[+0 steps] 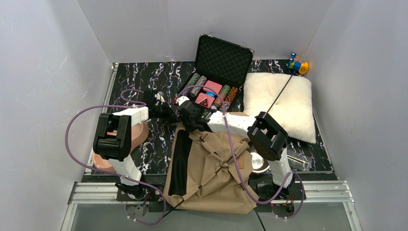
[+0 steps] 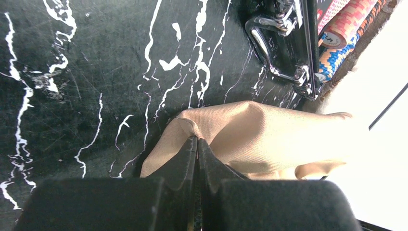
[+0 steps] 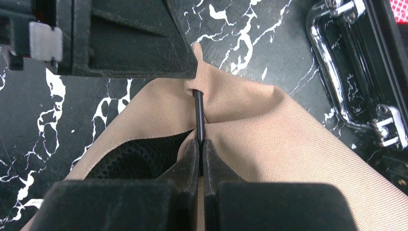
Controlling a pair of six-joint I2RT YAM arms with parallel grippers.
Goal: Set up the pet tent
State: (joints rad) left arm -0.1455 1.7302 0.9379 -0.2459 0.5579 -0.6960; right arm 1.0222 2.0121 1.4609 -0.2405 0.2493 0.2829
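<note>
The pet tent (image 1: pixel 211 168) lies collapsed at the front middle, tan fabric with a brown label (image 1: pixel 242 162) and a dark mesh panel (image 1: pixel 180 161). Its far corner shows in the left wrist view (image 2: pixel 250 130) and the right wrist view (image 3: pixel 269 134). My left gripper (image 1: pixel 168 114) is shut on that corner's fabric tip (image 2: pixel 197 140). My right gripper (image 1: pixel 185 115) is shut (image 3: pixel 200 142) on a thin black pole (image 3: pixel 198 113), whose end goes into the fabric pocket at the corner. The pole (image 1: pixel 279 94) runs toward the front right across the tent.
An open black case (image 1: pixel 223 57) with poker chips stands just behind the grippers; its chrome handle (image 3: pixel 337 72) is close by. A fluffy white cushion (image 1: pixel 281 113) lies at the right, a small toy (image 1: pixel 298 65) at the back right, a pink plate (image 1: pixel 137 134) at the left.
</note>
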